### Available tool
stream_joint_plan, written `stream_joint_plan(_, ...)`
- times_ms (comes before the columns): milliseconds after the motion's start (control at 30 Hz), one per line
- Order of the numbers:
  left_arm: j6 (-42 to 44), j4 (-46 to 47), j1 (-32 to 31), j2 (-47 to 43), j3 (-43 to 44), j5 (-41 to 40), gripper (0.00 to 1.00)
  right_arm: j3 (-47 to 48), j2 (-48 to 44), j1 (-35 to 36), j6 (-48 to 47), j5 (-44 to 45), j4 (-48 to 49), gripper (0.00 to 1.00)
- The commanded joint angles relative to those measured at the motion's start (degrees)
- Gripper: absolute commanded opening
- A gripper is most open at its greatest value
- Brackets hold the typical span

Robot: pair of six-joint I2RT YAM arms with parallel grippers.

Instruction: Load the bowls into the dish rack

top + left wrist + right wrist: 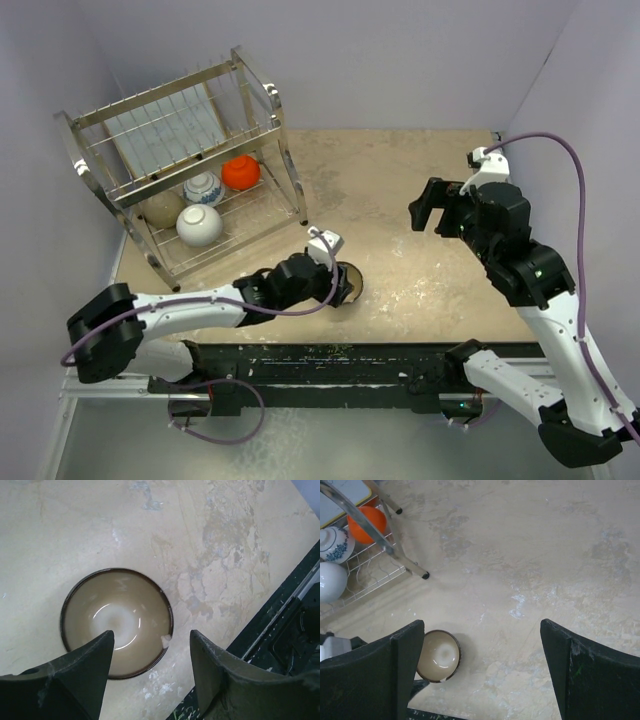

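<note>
The dark brown bowl [353, 276] with a shiny pale inside stands upright on the table near the front edge. It also shows in the left wrist view [117, 622] and the right wrist view [439, 655]. My left gripper [338, 287] is open just above it [150, 652]; one finger is over the bowl's inside, the other outside its near-right rim. The dish rack [270, 105] at the back left holds the orange-red bowl [240, 171], blue-and-white bowl [203, 187], beige bowl [163, 208] and white bowl [199, 225] in its lower tier. My right gripper [437, 214] is open and empty, high over the table [482, 660].
The rack's upper tier is empty; a pale tray [170, 125] shows through its wires. The rack's front leg [422, 574] stands on the table not far behind the brown bowl. A black rail [330, 362] runs along the table's near edge. Walls close in the left, back and right.
</note>
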Motion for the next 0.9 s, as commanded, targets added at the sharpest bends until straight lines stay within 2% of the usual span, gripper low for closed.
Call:
stream_joint_plan(0, 3.86, 0.38, -3.9, 6.9, 9.31, -4.8, 0.65, 2.3, -0.61, -0.27, 0.62, 1.71, 0.08, 0.99)
stream_joint_plan(167, 5.33, -0.95, -5.9, 15.66, 15.85, -5.15, 0.64, 2.06, -1.25, -0.27, 0.57, 1.93, -0.27, 0.99)
stream_joint_plan(300, 5.51, -1.38, -6.52, 20.0, 17.9, -5.95, 0.61, 2.86, -1.37, -0.27, -0.03, 2.42, -0.89, 0.99)
stream_joint_plan(533, 5.69, -2.35, -8.54, 23.31, 18.58, -10.75, 0.57, 2.81, -1.52, -0.36, -0.46, 2.36, -0.92, 0.99)
stream_joint_plan(700, 6.25, -4.25, -9.78, 25.24, 19.96, -12.66, 0.44, 2.24, -1.53, -0.35, -0.28, 2.06, -0.53, 0.99)
stream_joint_plan(867, 5.85, -5.85, -10.9, 25.97, 20.21, -15.47, 0.42, 2.35, -1.59, -0.36, -0.32, 2.15, -0.6, 0.99)
